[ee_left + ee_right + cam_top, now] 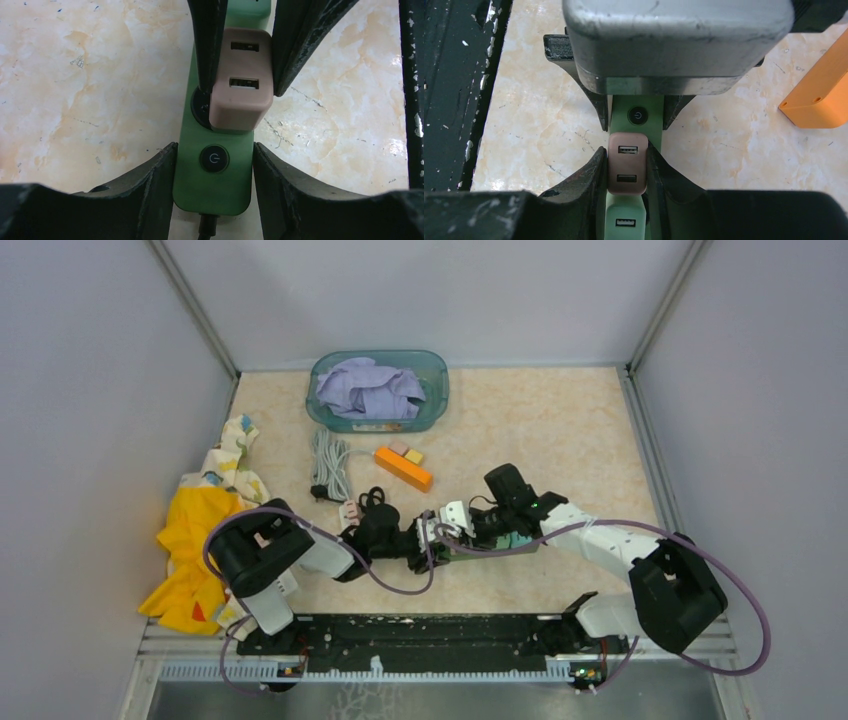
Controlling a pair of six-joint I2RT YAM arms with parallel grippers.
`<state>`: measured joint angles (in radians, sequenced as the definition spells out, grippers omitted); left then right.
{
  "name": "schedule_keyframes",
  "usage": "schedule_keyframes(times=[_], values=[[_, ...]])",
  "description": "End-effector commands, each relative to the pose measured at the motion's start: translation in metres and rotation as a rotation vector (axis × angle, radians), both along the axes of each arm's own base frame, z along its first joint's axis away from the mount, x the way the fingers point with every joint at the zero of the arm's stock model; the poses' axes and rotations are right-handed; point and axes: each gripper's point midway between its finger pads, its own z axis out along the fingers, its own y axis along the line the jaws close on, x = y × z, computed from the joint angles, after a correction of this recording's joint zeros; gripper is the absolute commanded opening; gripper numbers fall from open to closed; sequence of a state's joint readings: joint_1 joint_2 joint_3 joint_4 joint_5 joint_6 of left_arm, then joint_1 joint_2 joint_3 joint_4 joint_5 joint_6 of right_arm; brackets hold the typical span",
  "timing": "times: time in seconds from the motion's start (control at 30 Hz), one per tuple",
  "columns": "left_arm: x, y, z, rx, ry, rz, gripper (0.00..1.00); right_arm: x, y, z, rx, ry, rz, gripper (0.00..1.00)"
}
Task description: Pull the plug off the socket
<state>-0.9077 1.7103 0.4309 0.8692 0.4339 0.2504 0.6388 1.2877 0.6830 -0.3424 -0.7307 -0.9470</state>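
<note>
A green power strip (pixel 212 185) lies on the marble table, with a black power button (pixel 214 159) near its cord end. A pink two-port USB plug (pixel 242 85) sits in its socket. My left gripper (pixel 214 150) is part open around the strip's cord end, one finger against each side. My right gripper (pixel 627 155) is shut on the pink plug (pixel 627 162), with its fingers (pixel 207 45) pressed against both sides. A green USB plug (pixel 625 220) sits further along the strip. In the top view the two grippers (pixel 418 537) (pixel 455 523) meet over the strip (pixel 517 539).
An orange power strip (pixel 403 468) (pixel 821 100) lies just behind the grippers. A grey coiled cable (pixel 330 465), a black cord (pixel 375 498) and a small adapter (pixel 348 510) lie to the left. A teal bin with purple cloth (pixel 378 390) stands at the back. Yellow cloth (pixel 200 540) lies at the left wall.
</note>
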Motion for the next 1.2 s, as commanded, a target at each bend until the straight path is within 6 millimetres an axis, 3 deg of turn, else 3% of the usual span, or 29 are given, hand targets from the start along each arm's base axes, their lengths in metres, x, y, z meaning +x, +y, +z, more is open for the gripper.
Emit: schedule_keyframes(times=[0.0,0.07,0.23,0.33,0.43,0.53,0.63,0.77,0.87,0.97,1.07,1.17], values=[[-0.013,-0.016,0.011,-0.073,0.022,-0.06,0.61,-0.011,0.006,0.001,0.001,0.032,0.046,0.0],[-0.014,-0.017,0.009,-0.068,0.025,-0.066,0.59,-0.012,0.007,0.001,0.003,0.037,0.046,0.0],[-0.017,-0.013,-0.001,-0.043,0.043,-0.069,0.27,-0.012,0.008,0.004,0.017,0.042,0.044,0.0],[-0.02,-0.011,-0.007,-0.025,0.057,-0.076,0.1,-0.025,0.013,0.01,0.057,0.096,0.08,0.0],[-0.021,-0.01,-0.009,-0.022,0.06,-0.08,0.01,-0.025,0.019,0.016,0.086,0.119,0.065,0.0],[-0.02,-0.01,-0.009,-0.011,0.061,-0.075,0.0,-0.002,0.022,0.019,0.085,0.076,-0.049,0.0],[-0.02,-0.007,-0.011,-0.01,0.057,-0.064,0.0,0.009,0.011,0.017,0.062,0.051,-0.084,0.0],[-0.021,-0.004,-0.009,-0.02,0.049,-0.061,0.0,-0.008,-0.01,0.008,0.045,0.024,0.02,0.0],[-0.022,-0.004,-0.01,-0.02,0.048,-0.065,0.0,-0.026,-0.006,0.009,0.078,0.05,0.086,0.0],[-0.022,-0.004,-0.01,-0.023,0.048,-0.064,0.0,-0.029,0.01,0.012,0.089,0.106,0.075,0.0],[-0.022,-0.002,-0.01,-0.025,0.048,-0.058,0.0,-0.018,0.022,0.019,0.106,0.148,0.019,0.0],[-0.023,-0.001,-0.01,-0.029,0.045,-0.053,0.0,0.003,0.016,0.017,0.086,0.091,-0.064,0.0]])
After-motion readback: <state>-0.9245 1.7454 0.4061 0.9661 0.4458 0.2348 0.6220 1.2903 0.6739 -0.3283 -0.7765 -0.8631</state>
